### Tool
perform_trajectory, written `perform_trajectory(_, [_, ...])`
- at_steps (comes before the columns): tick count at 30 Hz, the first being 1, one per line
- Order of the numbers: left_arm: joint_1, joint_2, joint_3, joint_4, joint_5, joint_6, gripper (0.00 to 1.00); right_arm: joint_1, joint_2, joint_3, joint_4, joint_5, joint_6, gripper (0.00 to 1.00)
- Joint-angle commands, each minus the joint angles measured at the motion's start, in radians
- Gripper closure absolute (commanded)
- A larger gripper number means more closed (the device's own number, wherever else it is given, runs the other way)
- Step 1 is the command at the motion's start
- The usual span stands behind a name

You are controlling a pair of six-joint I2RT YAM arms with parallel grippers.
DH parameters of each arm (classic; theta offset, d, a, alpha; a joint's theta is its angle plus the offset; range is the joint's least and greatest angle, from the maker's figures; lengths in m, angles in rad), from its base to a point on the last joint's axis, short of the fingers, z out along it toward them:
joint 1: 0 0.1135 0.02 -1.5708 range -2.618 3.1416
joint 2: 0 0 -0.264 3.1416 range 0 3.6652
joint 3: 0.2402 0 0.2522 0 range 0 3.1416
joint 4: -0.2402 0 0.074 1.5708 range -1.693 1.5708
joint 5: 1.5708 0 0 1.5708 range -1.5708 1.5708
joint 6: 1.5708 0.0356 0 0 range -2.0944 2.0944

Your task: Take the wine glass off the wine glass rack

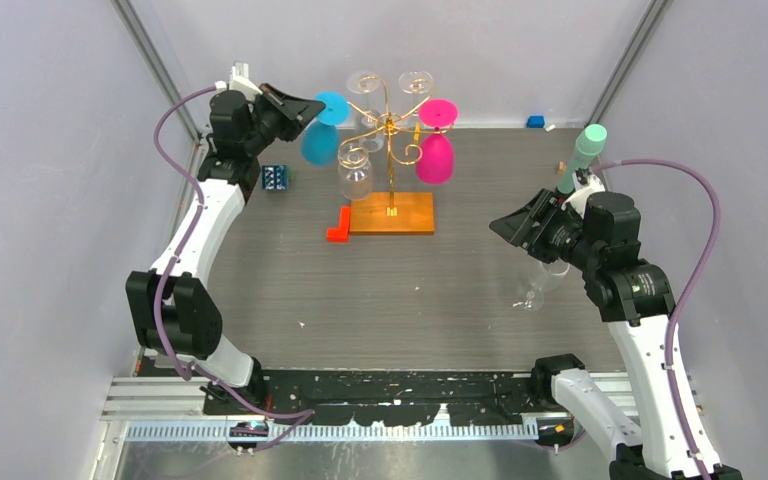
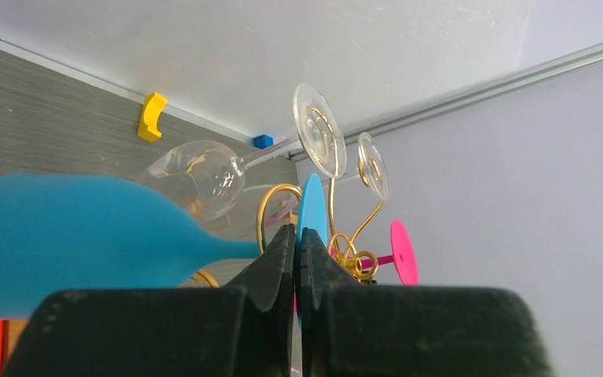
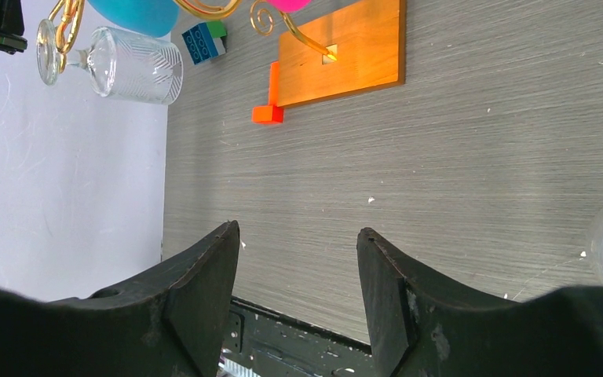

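My left gripper (image 2: 297,239) clamped the thin foot edge of the opaque blue wine glass (image 2: 71,236) hanging on the gold wire wine glass rack (image 1: 392,170); my right gripper (image 3: 298,251) gaped empty. The glass seemed light, stiff, slippery and maybe breakable, so the foot's edge was the spot to hold.

site: was a robot lab test cell | walls (image 1: 40,200): plain pale panels, framed by aluminium posts (image 1: 155,60) | surface (image 1: 410,290): grey woodgrain, scuffed | rig: two arms (image 1: 205,215) sat bolted to a slotted metal rail (image 1: 360,430), purple cables (image 1: 705,230) ran loose
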Motion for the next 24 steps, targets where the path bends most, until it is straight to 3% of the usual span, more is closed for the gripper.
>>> perform_trajectory(1, [0.014, -0.023, 0.057, 0.06, -0.068, -0.031, 1.0, -0.002, -0.011, 0.001, 0.041, 0.004, 0.013, 0.38])
perform_trajectory(9, [0.012, 0.024, 0.063, 0.147, -0.131, -0.167, 1.0, -0.002, -0.011, -0.011, 0.052, 0.004, 0.02, 0.38])
perform_trajectory(24, [-0.033, 0.087, 0.144, 0.131, 0.065, -0.132, 1.0, -0.002, -0.005, -0.023, 0.061, -0.004, 0.024, 0.38])
